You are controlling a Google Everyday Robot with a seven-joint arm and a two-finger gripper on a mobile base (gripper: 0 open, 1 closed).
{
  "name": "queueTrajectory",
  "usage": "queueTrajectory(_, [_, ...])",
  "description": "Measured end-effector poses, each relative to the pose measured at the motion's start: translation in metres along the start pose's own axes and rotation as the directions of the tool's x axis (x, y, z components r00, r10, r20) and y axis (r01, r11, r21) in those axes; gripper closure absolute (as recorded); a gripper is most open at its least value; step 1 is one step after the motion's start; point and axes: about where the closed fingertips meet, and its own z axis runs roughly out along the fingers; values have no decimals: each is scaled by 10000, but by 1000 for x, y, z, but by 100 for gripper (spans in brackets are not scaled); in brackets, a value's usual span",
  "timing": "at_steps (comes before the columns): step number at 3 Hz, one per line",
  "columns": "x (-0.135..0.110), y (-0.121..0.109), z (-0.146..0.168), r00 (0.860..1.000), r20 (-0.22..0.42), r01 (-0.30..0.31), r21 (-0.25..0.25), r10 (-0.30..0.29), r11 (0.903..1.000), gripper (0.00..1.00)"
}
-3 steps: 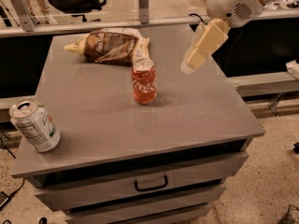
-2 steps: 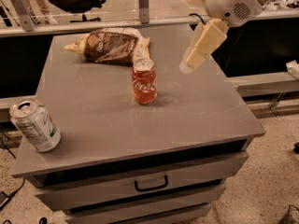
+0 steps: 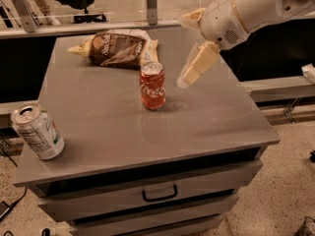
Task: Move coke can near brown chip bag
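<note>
The red coke can (image 3: 152,85) stands upright near the middle of the grey table top (image 3: 108,127). The brown chip bag (image 3: 115,48) lies flat just behind it toward the table's far edge, a small gap from the can. My gripper (image 3: 188,77) hangs from the white arm (image 3: 246,9) that enters at the upper right. It points down and to the left. It hovers just right of the can at about the height of the can's top, and holds nothing.
A white and green can (image 3: 38,132) stands upright at the table's front left corner. The table has drawers with a handle (image 3: 160,194) below. A rail and glass barrier (image 3: 147,4) run behind the table.
My gripper has moved a little down and to the left, closer to the coke can. The can and the bag have not moved.
</note>
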Motion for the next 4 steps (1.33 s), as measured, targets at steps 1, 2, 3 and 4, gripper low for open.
queueTrajectory(1, [16,-3,31,9980,638,-3,-280,21,9996,0])
queueTrajectory(2, [25,2,56,9930,1179,8,-707,76,9975,0])
queueTrajectory(3, [33,12,74,9875,1551,-84,-1218,273,9925,0])
queueTrajectory(4, [35,21,82,9819,1847,-118,-1598,416,9871,18])
